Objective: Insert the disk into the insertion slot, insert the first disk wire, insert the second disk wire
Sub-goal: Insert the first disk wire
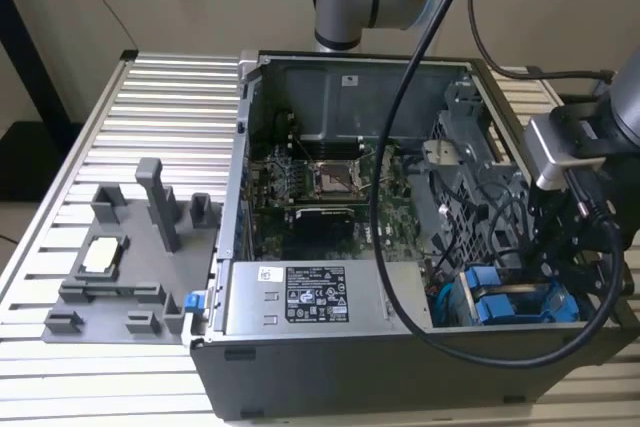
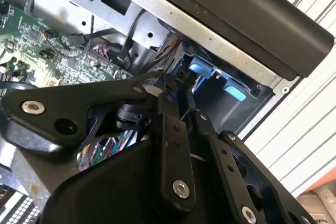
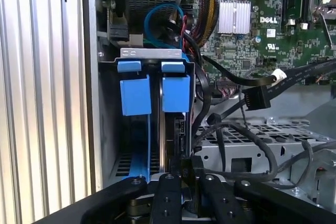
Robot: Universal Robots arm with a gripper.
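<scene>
The disk [image 3: 176, 129] stands on edge in the insertion slot [image 3: 152, 53] of the drive bay, its blue carrier tab [image 3: 175, 93] facing up beside a second blue carrier [image 3: 135, 95]. In the exterior view the blue carriers [image 1: 510, 307] sit at the case's near right corner, under my gripper [image 1: 548, 265]. My gripper [image 3: 186, 169] is down at the disk's end, its fingers [image 3: 168, 182] close together on a small black wire connector [image 3: 188, 162]. A black wire [image 3: 252, 135] loops from there. Another black connector [image 3: 255, 97] hangs loose over the motherboard. In the second wrist view the gripper [image 2: 173, 85] points at the blue tabs [image 2: 202, 69].
The open computer case [image 1: 230, 347] lies on a slatted table [image 1: 150, 97], with the grey power-supply box [image 1: 310, 297] and the motherboard [image 1: 320, 187] inside. A grey fixture tray [image 1: 110, 287] sits at the exterior view's left. Loose cables [image 1: 490, 217] crowd the drive cage.
</scene>
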